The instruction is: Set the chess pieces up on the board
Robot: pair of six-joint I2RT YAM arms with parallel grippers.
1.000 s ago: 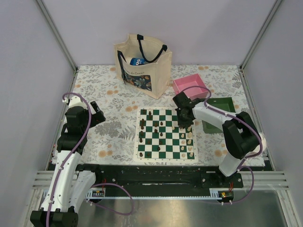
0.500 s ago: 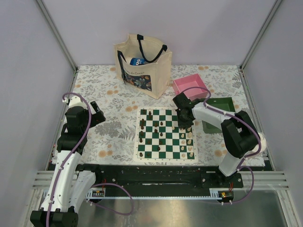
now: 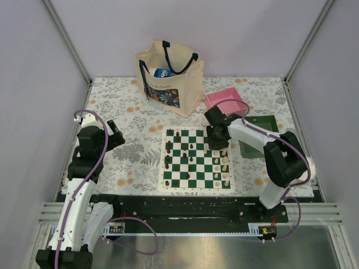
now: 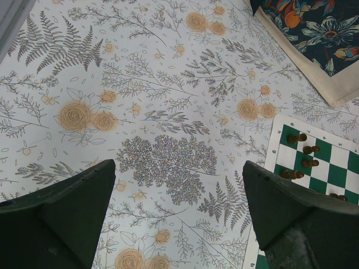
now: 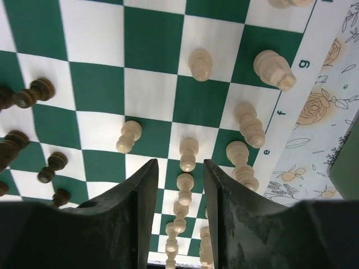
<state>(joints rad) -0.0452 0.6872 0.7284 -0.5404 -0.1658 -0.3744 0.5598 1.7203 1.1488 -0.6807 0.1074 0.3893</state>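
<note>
The board [image 3: 193,187] lies at the table's middle, with dark chess pieces [image 3: 178,151] on its left half and cream chess pieces [image 3: 225,168] along its right side. My right gripper [image 3: 216,141] hangs over the board's far right part. In the right wrist view its jaws stand a little apart [image 5: 179,163], open, with a row of cream pawns [image 5: 185,188] standing free on the squares below the gap. Dark pieces [image 5: 33,92] stand at the left. My left gripper [image 3: 115,137] is wide open over the floral cloth [image 4: 179,185], left of the board [image 4: 336,162], holding nothing.
A cream tote bag [image 3: 168,75] stands behind the board. A pink tray [image 3: 226,102] and a green tray [image 3: 263,131] sit at the back right, close to the right arm. Metal frame posts and walls close in the table's sides.
My right gripper's jaws have parted from shut, and the gripper has shifted slightly toward the far side of the board. The left arm has not moved.
</note>
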